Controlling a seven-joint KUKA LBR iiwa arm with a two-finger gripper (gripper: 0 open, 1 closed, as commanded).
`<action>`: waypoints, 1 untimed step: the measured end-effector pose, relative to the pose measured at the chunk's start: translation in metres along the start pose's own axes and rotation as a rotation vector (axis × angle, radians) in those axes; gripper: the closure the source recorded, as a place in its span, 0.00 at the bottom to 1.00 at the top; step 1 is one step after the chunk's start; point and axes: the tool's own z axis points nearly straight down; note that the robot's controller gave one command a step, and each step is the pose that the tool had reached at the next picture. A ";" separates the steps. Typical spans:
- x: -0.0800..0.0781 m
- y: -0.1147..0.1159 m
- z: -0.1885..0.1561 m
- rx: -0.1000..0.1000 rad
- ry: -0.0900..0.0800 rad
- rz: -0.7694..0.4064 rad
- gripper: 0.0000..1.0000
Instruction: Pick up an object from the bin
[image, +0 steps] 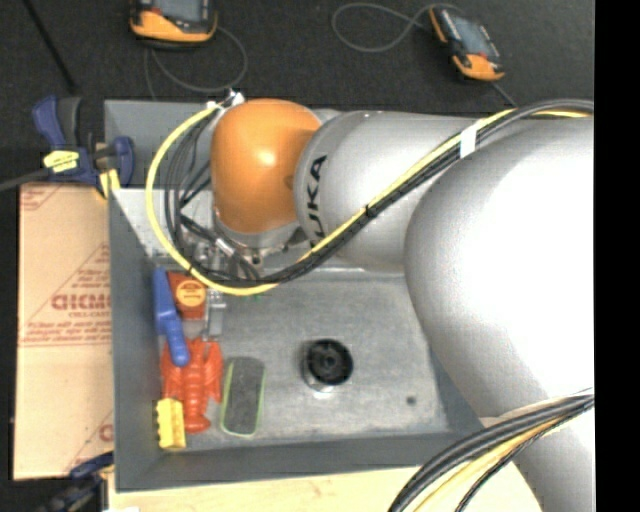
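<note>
My gripper hangs under the orange wrist cover at the bin's left side, low over the floor. Just to its left lies a small squarish red-orange thing with a round, lighter label. Beside that, a blue handle-shaped tool runs along the left wall. Below the gripper lies an orange-red plastic toy, and a flat grey pad with a green rim rests to the toy's right. Nothing shows between the gripper's tips.
A yellow ribbed block sits in the near left corner. A black round knob-like thing stands alone mid-floor. The arm covers the bin's back and right side.
</note>
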 end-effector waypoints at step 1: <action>0.000 0.000 0.000 0.000 0.000 0.000 0.00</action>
